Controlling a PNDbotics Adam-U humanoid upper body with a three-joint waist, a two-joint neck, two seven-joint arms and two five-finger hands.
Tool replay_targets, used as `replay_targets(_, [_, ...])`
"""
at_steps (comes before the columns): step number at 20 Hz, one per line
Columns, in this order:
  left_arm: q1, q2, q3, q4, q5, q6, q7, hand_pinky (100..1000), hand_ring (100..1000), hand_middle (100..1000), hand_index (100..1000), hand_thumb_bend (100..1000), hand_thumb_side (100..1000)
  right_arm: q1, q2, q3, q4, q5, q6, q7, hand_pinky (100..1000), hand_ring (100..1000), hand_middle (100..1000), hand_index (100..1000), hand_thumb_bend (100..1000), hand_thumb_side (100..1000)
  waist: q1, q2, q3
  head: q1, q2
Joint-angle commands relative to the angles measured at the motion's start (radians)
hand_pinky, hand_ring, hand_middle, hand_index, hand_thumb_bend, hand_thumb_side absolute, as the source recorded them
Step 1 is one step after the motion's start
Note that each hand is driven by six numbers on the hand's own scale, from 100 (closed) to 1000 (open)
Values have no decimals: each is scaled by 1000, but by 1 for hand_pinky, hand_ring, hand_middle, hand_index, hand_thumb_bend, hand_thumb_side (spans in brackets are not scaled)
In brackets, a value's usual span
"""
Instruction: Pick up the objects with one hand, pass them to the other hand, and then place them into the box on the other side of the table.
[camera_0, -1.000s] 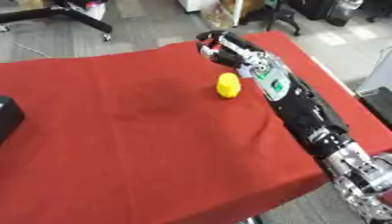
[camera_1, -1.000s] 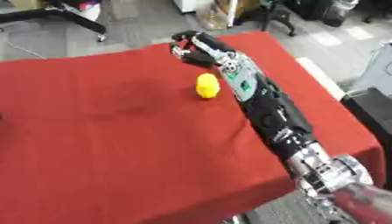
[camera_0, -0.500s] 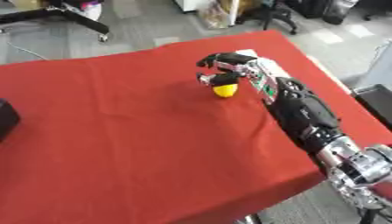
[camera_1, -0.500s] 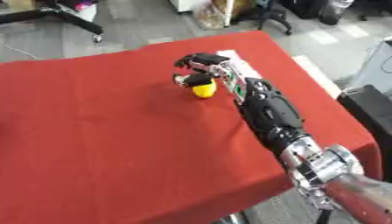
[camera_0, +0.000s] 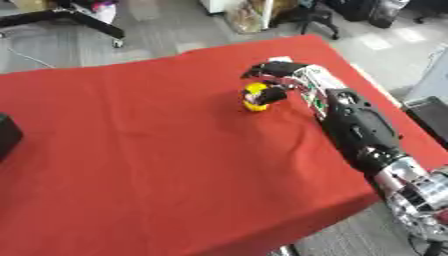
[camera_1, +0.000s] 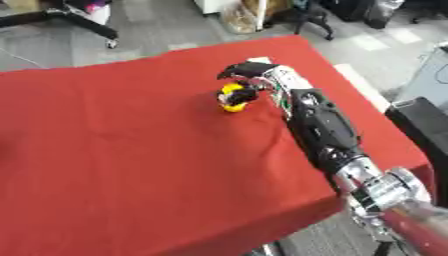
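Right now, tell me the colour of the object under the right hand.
Yellow object, partly hidden by the right hand; the left eye view shows it best.

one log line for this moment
right hand: open, reaching for yellow object | object: on red tablecloth | left hand: not in view | handover: not yet done

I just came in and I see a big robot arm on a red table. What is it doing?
The robot's right hand is reaching across the red tablecloth and holding its open fingers at a small yellow object, which sits on the cloth. It looks like it is moving in to grab it, not lifting it yet. A dark box shows at the table's left edge. The left hand is not in sight.
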Motion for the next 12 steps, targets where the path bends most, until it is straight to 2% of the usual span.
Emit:
replay_targets(1, [-5, 7, 0, -20, -6, 1, -5, 692, 522, 609, 815, 493, 759, -6, -46, -8, -5, 26, -10, 2, 891, 912, 853, 951, 100, 863, 2, -13, -2, 2, -3])
replay_targets(7, [-4, 6, 1, -20, -8, -1, -5, 692, 520, 606, 816, 488, 759, 11, -48, -8, 2, 47, -23, -2, 875, 876, 727, 918, 100, 785, 3, -13, -5, 4, -3])
replay_targets(12, [-3, 3, 0, -20, -8, 0, -4, 692, 519, 605, 817, 482, 763, 17, -37, -4, 5, 59, -32, -36, 853, 813, 587, 880, 100, 711, 4, -12, -6, 3, -3])
